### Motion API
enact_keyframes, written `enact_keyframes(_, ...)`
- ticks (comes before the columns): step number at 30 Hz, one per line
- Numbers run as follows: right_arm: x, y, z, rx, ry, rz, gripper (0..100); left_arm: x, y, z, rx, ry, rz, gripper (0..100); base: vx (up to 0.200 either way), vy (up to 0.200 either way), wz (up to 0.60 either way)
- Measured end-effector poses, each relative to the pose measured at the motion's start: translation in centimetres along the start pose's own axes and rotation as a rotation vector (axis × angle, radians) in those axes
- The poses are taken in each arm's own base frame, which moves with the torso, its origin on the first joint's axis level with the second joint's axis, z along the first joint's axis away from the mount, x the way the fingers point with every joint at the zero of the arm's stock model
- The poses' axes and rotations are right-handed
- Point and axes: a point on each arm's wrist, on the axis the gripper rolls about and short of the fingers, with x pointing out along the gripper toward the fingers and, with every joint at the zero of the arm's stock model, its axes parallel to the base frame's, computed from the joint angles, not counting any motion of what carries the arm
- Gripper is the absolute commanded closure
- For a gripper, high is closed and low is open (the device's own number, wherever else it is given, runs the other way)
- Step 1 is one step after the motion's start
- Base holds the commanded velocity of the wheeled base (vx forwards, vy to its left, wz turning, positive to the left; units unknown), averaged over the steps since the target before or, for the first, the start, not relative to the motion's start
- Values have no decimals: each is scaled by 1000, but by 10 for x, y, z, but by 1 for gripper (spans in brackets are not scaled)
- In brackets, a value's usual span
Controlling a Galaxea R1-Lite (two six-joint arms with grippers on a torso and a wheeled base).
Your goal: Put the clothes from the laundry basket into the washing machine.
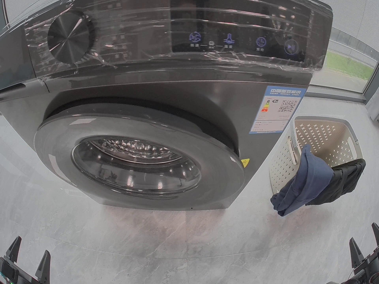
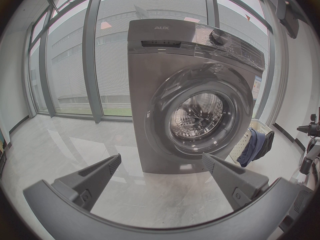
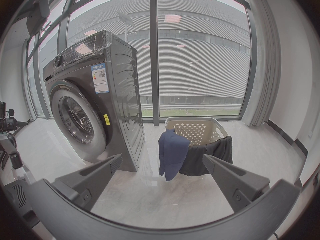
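Grippers hang low in front of the washing machine [image 1: 158, 99], whose round door [image 1: 138, 158] is shut. The left gripper [image 1: 30, 253] and the right gripper [image 1: 363, 237] both have their fingers spread wide and hold nothing. The laundry basket [image 1: 335, 135] stands on the floor [image 1: 177, 233] just beside the machine's right side, well ahead of the right gripper. A blue cloth [image 1: 308, 182] and a black cloth [image 1: 343, 178] hang over its front rim.

our right end effector [image 3: 161, 158] hangs over the pale floor [image 3: 156, 200], its two fingers spread wide with nothing between them. beyond it we see the grey washing machine [image 3: 100, 97] with its round door [image 3: 78, 120] shut, and just beside it the white laundry basket [image 3: 196, 130]. a blue garment [image 3: 171, 152] and a black garment [image 3: 196, 157] drape over the basket's near rim, touching each other.
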Motion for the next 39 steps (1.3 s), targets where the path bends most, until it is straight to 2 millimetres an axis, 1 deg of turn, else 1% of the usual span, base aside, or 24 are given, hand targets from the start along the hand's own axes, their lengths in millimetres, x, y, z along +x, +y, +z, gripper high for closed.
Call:
enact_keyframes(6,0,0,0,0,0,0,0,0,0,0,0,0,0,0,0,200,0)
enact_keyframes(21,0,0,0,0,0,0,0,0,0,0,0,0,0,0,0,0,0)
enact_keyframes(27,0,0,0,0,0,0,0,0,0,0,0,0,0,0,0,200,0)
enact_keyframes(39,0,0,0,3,0,1,0,0,0,0,6,0,1,0,0,0,0)
